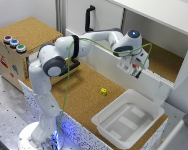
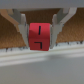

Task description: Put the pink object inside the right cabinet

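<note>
A cork-covered table (image 1: 84, 92) is shown. The pink block (image 2: 40, 36) is clamped between the gripper (image 1: 137, 66) fingers, just above the cabinet (image 1: 164, 62) front edge. Nearby lie a yellow cube (image 1: 103, 91) and white tray (image 1: 126, 120).

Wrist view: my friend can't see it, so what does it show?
A small pinkish-red block with dark line marks is pinched between the gripper's two grey fingers. Behind it lies a cork-brown floor, and a pale white edge runs across in front.
</note>
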Robot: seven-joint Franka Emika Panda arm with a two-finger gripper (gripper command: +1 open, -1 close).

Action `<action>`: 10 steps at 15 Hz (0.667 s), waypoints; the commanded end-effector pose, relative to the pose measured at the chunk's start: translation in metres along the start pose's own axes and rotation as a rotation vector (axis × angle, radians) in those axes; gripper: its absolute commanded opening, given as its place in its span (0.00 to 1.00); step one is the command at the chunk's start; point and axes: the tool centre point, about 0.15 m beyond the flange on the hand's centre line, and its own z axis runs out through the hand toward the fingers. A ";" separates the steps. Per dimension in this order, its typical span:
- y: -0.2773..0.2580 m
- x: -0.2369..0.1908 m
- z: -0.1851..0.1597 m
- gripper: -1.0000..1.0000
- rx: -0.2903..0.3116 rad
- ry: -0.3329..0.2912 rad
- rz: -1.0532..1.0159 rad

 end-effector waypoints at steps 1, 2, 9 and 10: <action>0.006 0.073 0.035 0.00 -0.128 -0.096 0.058; 0.013 0.082 0.042 0.00 -0.140 -0.089 0.078; 0.021 0.096 0.064 0.00 -0.176 -0.129 0.035; 0.022 0.094 0.070 0.00 -0.173 -0.153 0.023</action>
